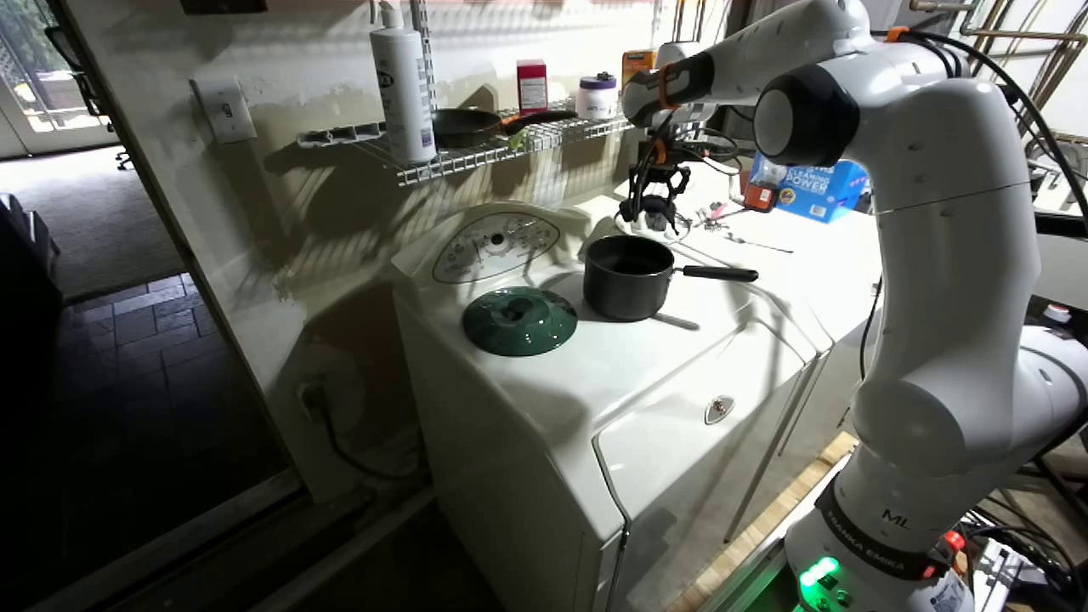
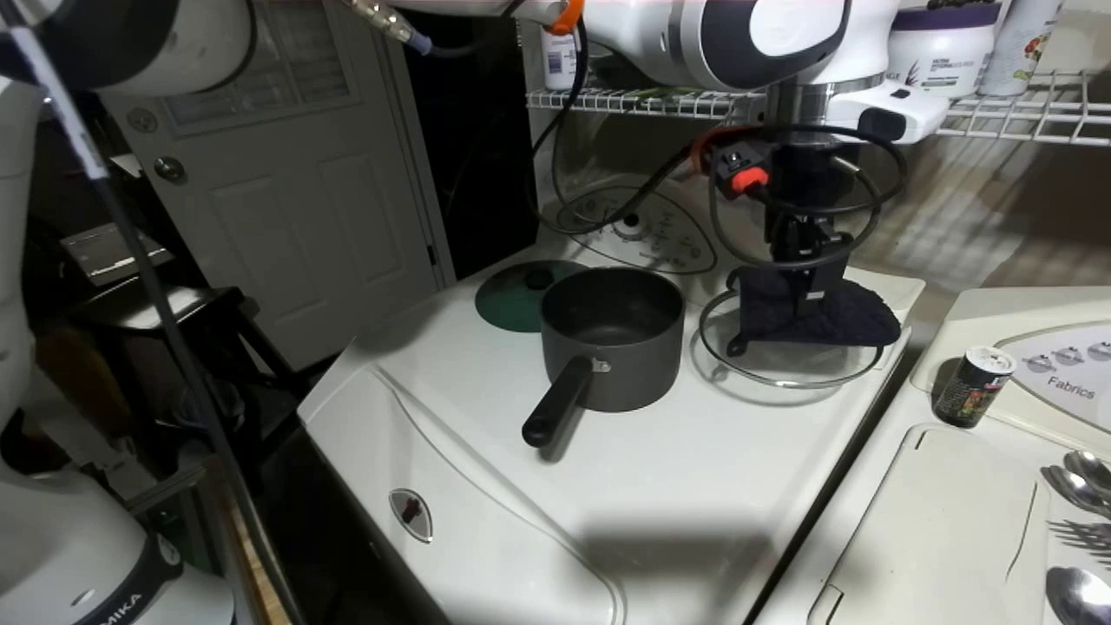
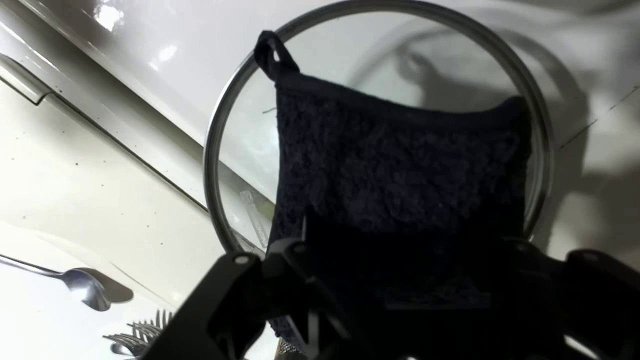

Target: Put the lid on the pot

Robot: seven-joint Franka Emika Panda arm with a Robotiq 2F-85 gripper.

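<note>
Dark green lid (image 1: 544, 334) lies just left of the pot (image 1: 627, 289), mid-frame in an exterior view.
The gripper (image 2: 809, 299), right of centre in an exterior view, is at a dark cloth (image 3: 400, 165) over a clear, metal-rimmed disc (image 3: 212, 150); it pinches the cloth.

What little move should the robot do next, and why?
Maybe lift the gripper a little. It is at the dark cloth over the clear lid, beside the open pot. Going up could help clear the pot, with that lid or off towards the green lid; the cloth is held.
</note>
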